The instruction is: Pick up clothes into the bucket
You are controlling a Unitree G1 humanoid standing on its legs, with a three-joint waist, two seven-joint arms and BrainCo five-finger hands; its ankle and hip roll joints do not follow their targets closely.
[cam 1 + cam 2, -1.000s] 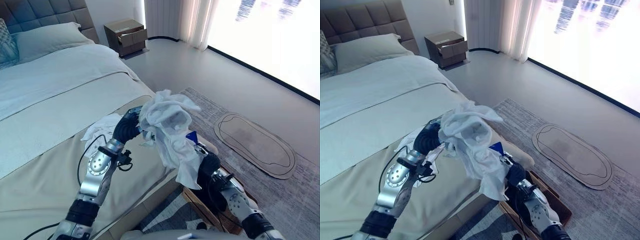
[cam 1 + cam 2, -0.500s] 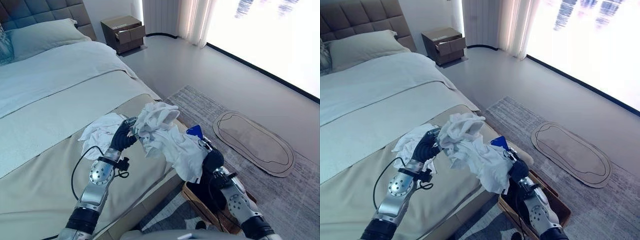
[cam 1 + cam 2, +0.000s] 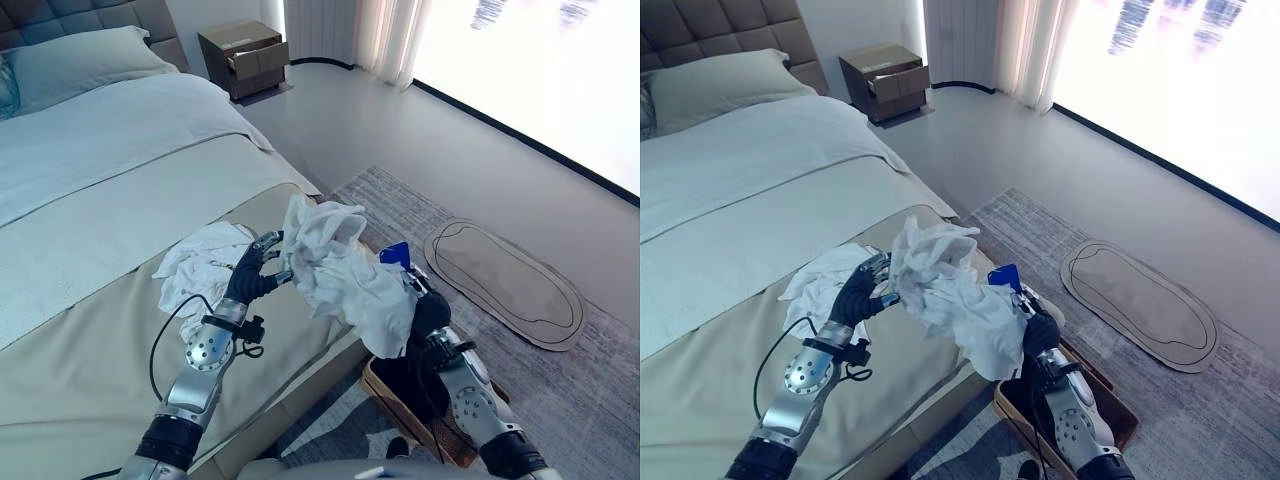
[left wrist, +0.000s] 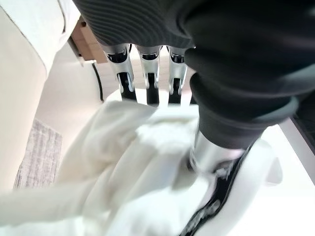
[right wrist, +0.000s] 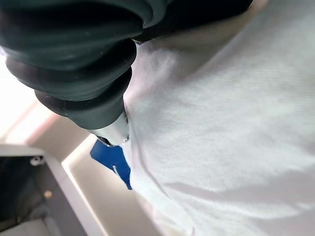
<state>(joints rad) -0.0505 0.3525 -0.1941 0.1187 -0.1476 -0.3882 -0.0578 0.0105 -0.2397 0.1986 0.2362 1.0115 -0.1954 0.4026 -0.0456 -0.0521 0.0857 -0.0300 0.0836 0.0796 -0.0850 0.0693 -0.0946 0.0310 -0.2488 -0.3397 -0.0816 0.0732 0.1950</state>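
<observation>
I note the bed [image 3: 90, 290] with a second white garment [image 3: 195, 262] left on it, and the bucket [image 3: 1110, 415] on the floor beside it. The white clothes bundle [image 3: 345, 270] has sunk lower over half a second, now nearer the bucket. Left robot hand [image 3: 252, 278]: fingers extended against the cloth. Right robot hand [image 3: 428, 312]: gripping the cloth's right edge.

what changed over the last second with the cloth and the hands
The white garment, bunched high between both hands a second ago, has come down and toward the basket at the bed's edge. The left hand has loosened, its fingers now straight against the cloth; the right hand still grips the cloth's right edge. The second white garment stays on the bed.
</observation>
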